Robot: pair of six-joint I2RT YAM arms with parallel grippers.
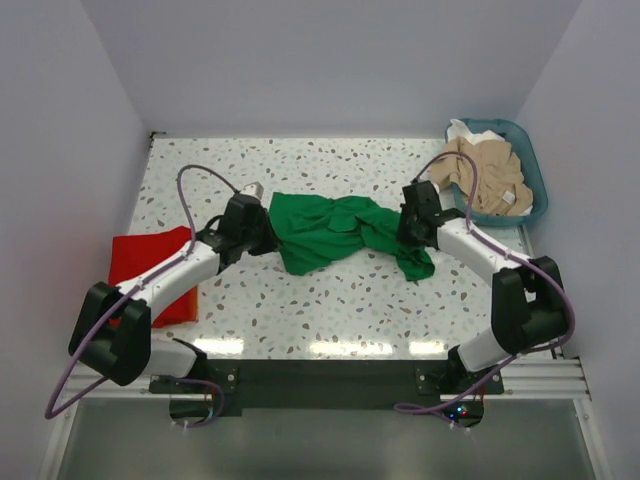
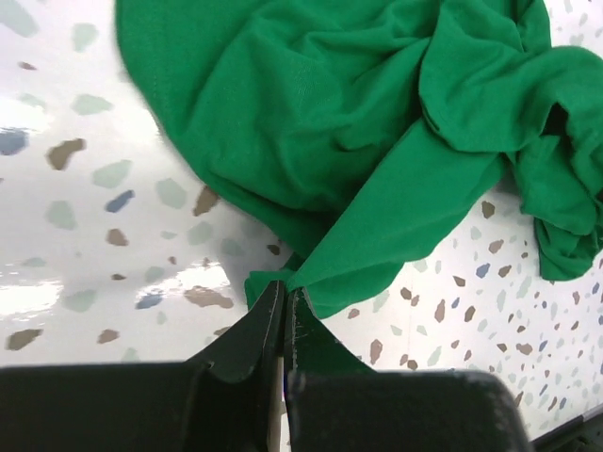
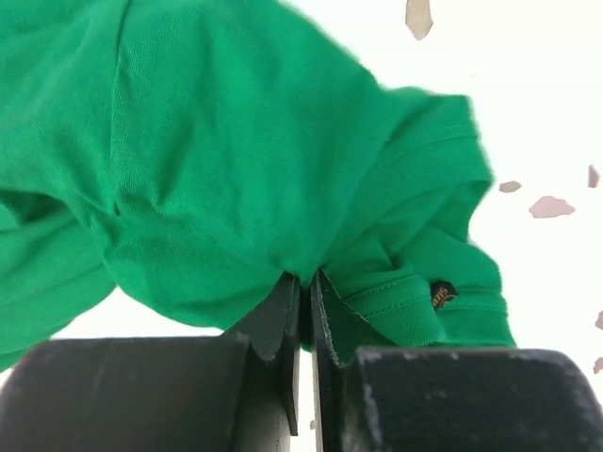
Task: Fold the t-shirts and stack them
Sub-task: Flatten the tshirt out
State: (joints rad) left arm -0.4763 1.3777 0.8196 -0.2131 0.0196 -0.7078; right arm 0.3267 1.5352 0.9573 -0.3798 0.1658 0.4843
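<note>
The left hand (image 2: 285, 303) and right hand (image 3: 304, 284) are each clenched on the green t-shirt (image 1: 330, 232).

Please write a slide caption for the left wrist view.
Left gripper pinches an edge of the green t-shirt on the speckled table.

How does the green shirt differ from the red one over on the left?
The green shirt is bright green and lies crumpled in the middle; the red shirt lies flat with straight edges at the left side. The green shirt is pinched at both ends, by the left gripper and the right gripper; nothing grips the red shirt. Both are plain cloth on the speckled table.
</note>
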